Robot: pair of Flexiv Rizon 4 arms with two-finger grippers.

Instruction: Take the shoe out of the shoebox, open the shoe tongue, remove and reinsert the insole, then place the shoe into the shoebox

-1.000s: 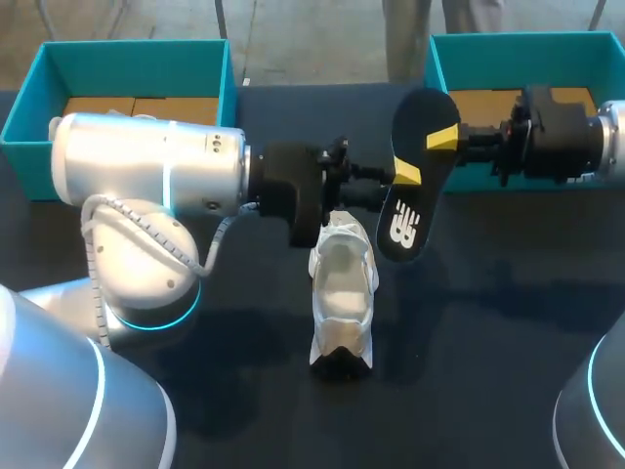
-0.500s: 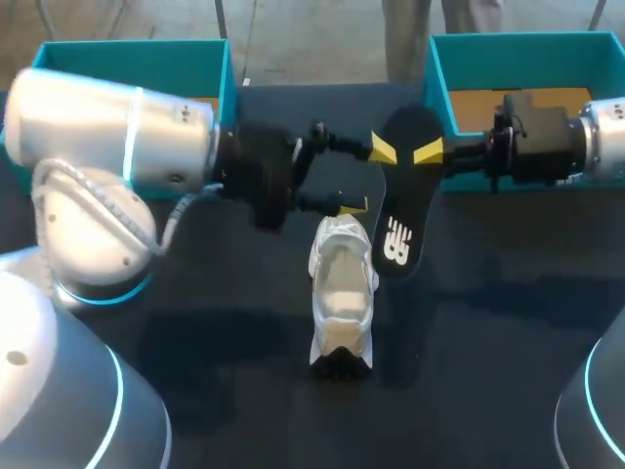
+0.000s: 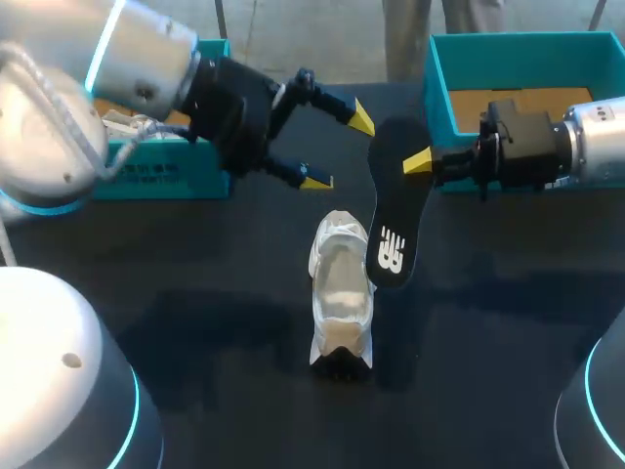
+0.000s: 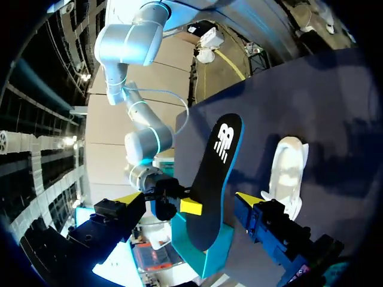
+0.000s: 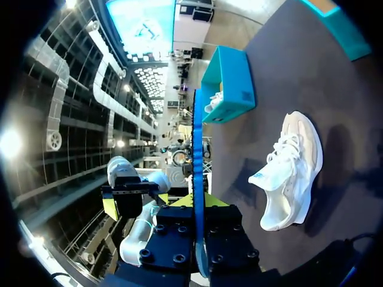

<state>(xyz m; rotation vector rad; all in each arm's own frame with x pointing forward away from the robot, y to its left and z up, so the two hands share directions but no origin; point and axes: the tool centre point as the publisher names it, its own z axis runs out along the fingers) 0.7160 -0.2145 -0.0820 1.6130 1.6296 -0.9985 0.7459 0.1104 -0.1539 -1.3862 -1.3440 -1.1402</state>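
Holding the insole (image 3: 394, 220) out of the shoe (image 3: 342, 293) and up in the air, tilted, with the printed lower end just beside the shoe's collar. Judged as removal done and reinsertion next, so kept close to the opening and not laid on the counter (image 3: 488, 322). Pinched by the right gripper (image 3: 412, 161) on one long edge near the upper end. Closed narrow on that thin edge, and seen edge-on between the fingers in the right wrist view. Reaching in from in front of the right shoebox (image 3: 437, 98), well clear of its wall.

Resting on the counter, toe away from the robot, mouth showing from above, touched by neither gripper. Probably left there in the middle so either arm can reach it.

Hovering wide open and empty: the left gripper (image 3: 338, 149), above the counter between the left shoebox (image 3: 161, 178) and the insole, apart from both. Pointing toward the insole, as the left wrist view shows. Likely spread like this to come down and steady the shoe or hold the tongue back, though which cannot be told.
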